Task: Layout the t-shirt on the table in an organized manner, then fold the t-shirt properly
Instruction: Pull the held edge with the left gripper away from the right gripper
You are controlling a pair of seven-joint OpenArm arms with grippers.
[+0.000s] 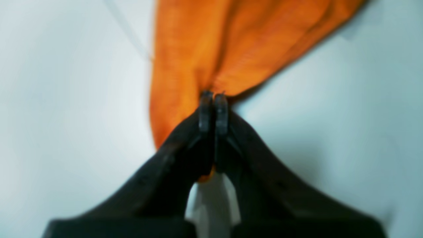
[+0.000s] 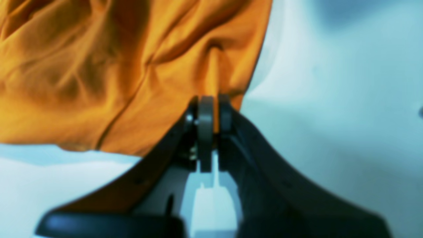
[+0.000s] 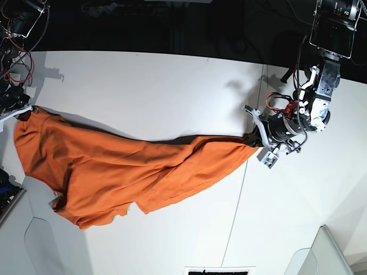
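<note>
The white table [image 3: 143,80] fills the base view, with a thin dark seam [image 3: 241,189] running from about 12 o'clock down toward 6 o'clock on its right part. Across it the orange t-shirt [image 3: 114,166] stretches in 1 long band from 9 o'clock to just past centre toward 3 o'clock, wide and rumpled at the 9 o'clock end, narrowing to a drawn-out tip at the other. Its lower edge sags toward 7 o'clock, where a sleeve-like flap lies on the table.

The left gripper [image 1: 213,96], at 3 o'clock in the base view, has its 2 jaws pressed together, pinching the narrow tip of the cloth. The right gripper [image 2: 211,99], at 9 o'clock by the table edge, is likewise clamped on a fold of the wide end, fabric bunching above its pads.
</note>
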